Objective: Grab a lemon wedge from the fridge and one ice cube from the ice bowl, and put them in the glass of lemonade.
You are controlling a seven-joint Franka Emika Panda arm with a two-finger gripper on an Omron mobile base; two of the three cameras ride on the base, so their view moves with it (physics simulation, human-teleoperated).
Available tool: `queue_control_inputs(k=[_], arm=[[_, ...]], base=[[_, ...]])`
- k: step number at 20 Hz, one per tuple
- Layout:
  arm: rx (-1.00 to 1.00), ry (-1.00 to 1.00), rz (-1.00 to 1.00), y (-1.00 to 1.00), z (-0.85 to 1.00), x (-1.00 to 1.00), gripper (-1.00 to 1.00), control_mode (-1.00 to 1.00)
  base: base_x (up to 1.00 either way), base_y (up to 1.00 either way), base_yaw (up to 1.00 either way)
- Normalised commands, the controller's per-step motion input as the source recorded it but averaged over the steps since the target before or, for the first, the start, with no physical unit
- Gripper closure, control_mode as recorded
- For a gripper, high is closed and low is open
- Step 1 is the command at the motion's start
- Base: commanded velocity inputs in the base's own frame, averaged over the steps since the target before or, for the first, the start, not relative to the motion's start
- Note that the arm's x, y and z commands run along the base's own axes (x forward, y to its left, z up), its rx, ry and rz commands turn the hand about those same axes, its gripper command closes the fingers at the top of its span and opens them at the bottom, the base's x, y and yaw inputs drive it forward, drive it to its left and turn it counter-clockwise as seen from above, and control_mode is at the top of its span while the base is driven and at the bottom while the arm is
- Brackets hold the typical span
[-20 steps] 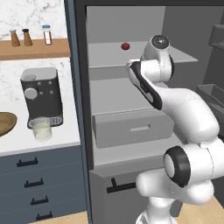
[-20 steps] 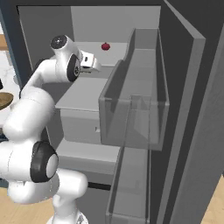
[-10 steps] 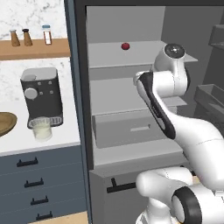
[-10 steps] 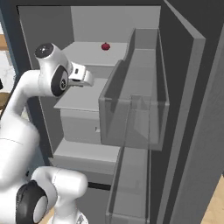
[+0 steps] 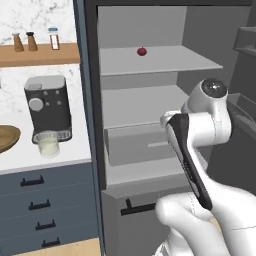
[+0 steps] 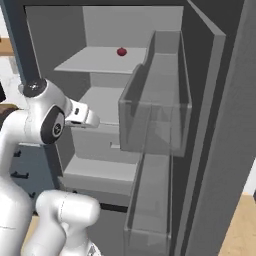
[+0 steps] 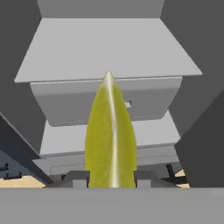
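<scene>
Gripper (image 7: 111, 177) clamped on the lemon wedge (image 7: 110, 135), held before the open fridge (image 5: 150, 100), above its drawer (image 7: 109, 98)

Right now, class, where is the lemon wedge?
In the hand view, the lemon wedge sits centre-bottom, clamped in the gripper, before the fridge shelves.

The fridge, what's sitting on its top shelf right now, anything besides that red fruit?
On the fridge top shelf lies just one small dark red fruit. The shelf's far right end is hidden behind the door bins.
</scene>
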Motion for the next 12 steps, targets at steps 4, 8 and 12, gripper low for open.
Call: queue_control_inputs(k=[4,8,12], arm=[[0.00,0.00,0.00,0.00,0.00,0.00,1.00,1.00],[0.00,0.00,0.00,0.00,0.00,0.00,1.00,1.00],[0.00,0.00,0.00,0.00,0.00,0.00,1.00,1.00]], base=[[-1.00,0.25,0.00],[-0.92,0.74,0.00],[-0.05,1.00,-0.01]])
